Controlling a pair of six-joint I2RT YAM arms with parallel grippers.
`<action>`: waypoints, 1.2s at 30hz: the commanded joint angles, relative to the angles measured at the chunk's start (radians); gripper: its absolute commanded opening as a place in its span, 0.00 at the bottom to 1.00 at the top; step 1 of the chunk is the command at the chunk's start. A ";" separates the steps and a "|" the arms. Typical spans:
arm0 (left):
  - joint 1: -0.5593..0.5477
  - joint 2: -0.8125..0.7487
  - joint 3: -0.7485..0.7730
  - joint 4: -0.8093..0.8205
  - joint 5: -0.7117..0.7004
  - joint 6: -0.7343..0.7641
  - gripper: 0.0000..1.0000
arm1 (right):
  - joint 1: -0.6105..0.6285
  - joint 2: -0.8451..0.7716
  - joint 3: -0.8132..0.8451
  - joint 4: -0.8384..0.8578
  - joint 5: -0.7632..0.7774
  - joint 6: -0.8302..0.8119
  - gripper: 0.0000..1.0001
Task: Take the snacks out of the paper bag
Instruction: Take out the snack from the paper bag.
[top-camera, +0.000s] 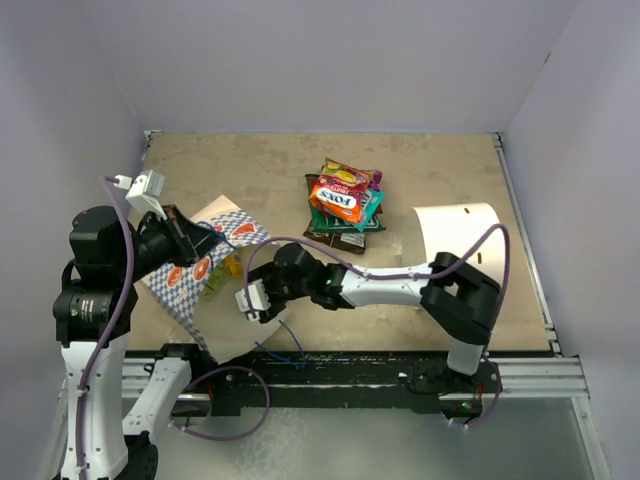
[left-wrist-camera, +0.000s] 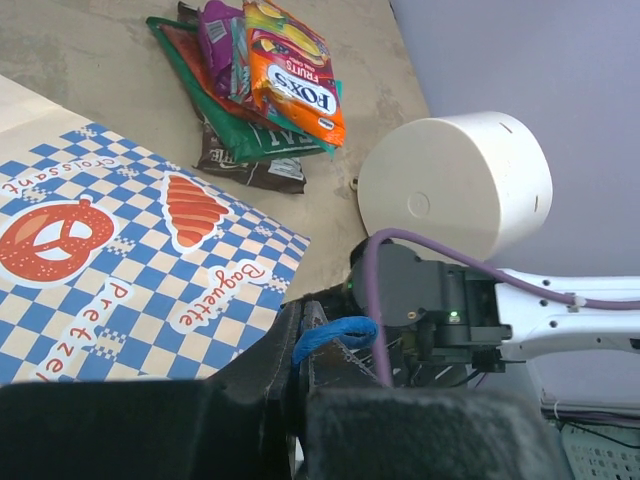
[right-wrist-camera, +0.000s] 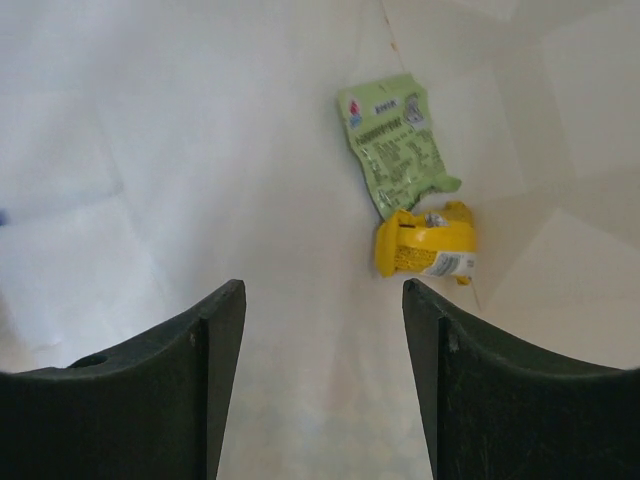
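Left gripper (left-wrist-camera: 300, 345) of mine is pinched tight on the blue string handle (left-wrist-camera: 335, 333) of the paper bag (top-camera: 190, 275); I hold it raised so the bag's mouth gapes toward my other arm instead of sagging flat on the table (top-camera: 250, 170); the bag lies at the near left, its checked side up.

My right gripper (right-wrist-camera: 320, 300) sits at that mouth, jaws apart and holding nothing, pointed down the white inside of the bag; from there I see two snacks deep within, a pale green packet (right-wrist-camera: 395, 150) and a yellow packet (right-wrist-camera: 425, 240) just nearer and touching its lower edge; they seem to rest against a crease in the paper, though the wrist view is too flat to be sure.

A pile of snacks (top-camera: 345, 205) lies out on the table at the far middle, well apart from the bag; I judge these two are what remains; the white cylinder (top-camera: 455, 235) stands at the right, clear of my reach path.
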 joint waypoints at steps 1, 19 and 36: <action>-0.003 0.020 0.030 0.047 0.033 -0.031 0.00 | 0.014 0.092 0.102 0.153 0.157 0.136 0.66; -0.002 0.046 0.039 0.053 0.108 -0.053 0.00 | 0.046 0.341 0.282 0.348 0.617 0.756 0.85; -0.003 0.027 0.041 -0.022 0.119 -0.020 0.00 | 0.023 0.588 0.555 0.275 0.737 0.783 0.69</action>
